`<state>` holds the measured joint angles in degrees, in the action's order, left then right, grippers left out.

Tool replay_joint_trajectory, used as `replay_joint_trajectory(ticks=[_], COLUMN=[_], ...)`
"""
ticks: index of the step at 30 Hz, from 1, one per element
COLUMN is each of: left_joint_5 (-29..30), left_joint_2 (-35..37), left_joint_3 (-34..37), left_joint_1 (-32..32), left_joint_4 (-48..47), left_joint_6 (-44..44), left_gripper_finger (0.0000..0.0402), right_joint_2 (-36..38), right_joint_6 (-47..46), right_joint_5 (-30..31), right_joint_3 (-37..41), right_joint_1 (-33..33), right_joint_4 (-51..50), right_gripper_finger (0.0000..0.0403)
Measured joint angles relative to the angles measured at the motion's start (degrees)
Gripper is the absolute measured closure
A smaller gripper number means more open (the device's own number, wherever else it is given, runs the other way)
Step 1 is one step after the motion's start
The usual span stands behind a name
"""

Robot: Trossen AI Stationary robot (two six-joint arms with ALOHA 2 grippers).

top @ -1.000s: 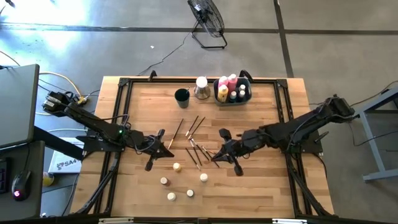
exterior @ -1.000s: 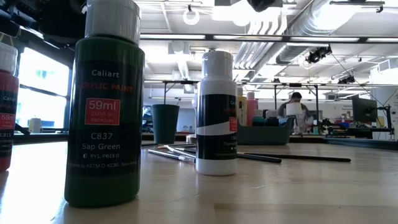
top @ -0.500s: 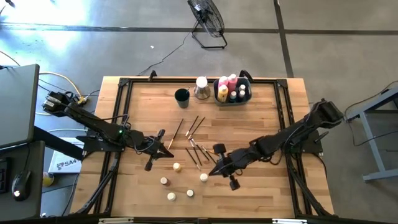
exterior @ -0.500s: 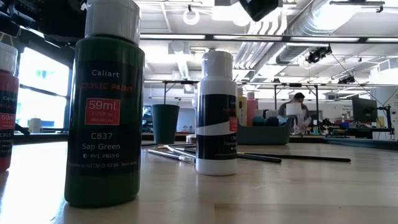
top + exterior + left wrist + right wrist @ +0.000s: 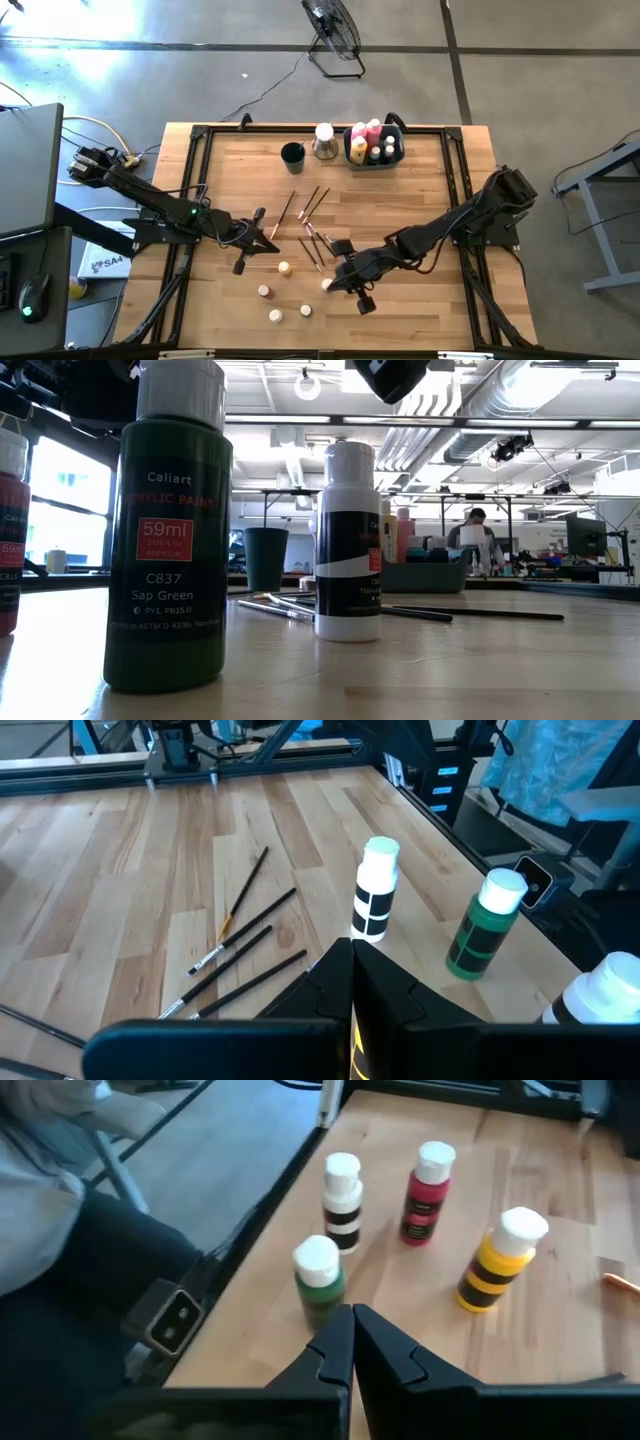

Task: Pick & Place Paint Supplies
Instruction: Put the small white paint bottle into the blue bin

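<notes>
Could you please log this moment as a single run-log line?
left gripper: shut, idle beside thin dark-handled brushes | right gripper: shut, empty, over white-capped bottles | grey-blue bin: partly filled

Both arms reach low toward the middle. The left pincer [image 5: 262,243] is closed tight. The right pincer [image 5: 333,283] is closed too.

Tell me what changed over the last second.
The right gripper, fingers shut and empty, swung across the table toward the near edge, ending beside a white-capped bottle. The left gripper stayed put, shut. Brushes and the other bottles did not move.
</notes>
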<state>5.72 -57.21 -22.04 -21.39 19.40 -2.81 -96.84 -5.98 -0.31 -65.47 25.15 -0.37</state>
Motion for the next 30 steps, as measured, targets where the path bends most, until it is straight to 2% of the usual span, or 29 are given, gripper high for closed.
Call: replay_joint_trajectory(ticks=[6,14,20,26,30], left_joint_5=[0.0,0.0,-0.1,-0.2,-0.2], left_joint_2=[0.0,0.0,0.0,0.0,0.0], left_joint_3=[0.0,0.0,0.0,0.0,0.0], left_joint_1=[0.0,0.0,0.0,0.0,0.0], left_joint_4=[0.0,0.0,0.0,0.0,-0.3], left_joint_6=[0.0,0.0,0.0,0.0,0.0], left_gripper_finger=[0.0396,0.0396,0.0396,0.0396,0.0396], right_joint_2=[0.0,0.0,0.0,-1.1,-3.7], right_joint_6=[-0.3,-2.2,-6.4,-9.3,-8.5], right_joint_5=[1.9,2.0,6.1,6.1,4.5], right_joint_3=[0.0,0.0,0.0,0.0,0.0], right_joint_1=[-0.1,-0.1,-0.2,-0.8,-1.5], right_joint_4=[-0.4,-2.3,-2.7,-2.4,-1.6], right_gripper_finger=[0.0379,0.026,0.0177,0.0126,0.0111])
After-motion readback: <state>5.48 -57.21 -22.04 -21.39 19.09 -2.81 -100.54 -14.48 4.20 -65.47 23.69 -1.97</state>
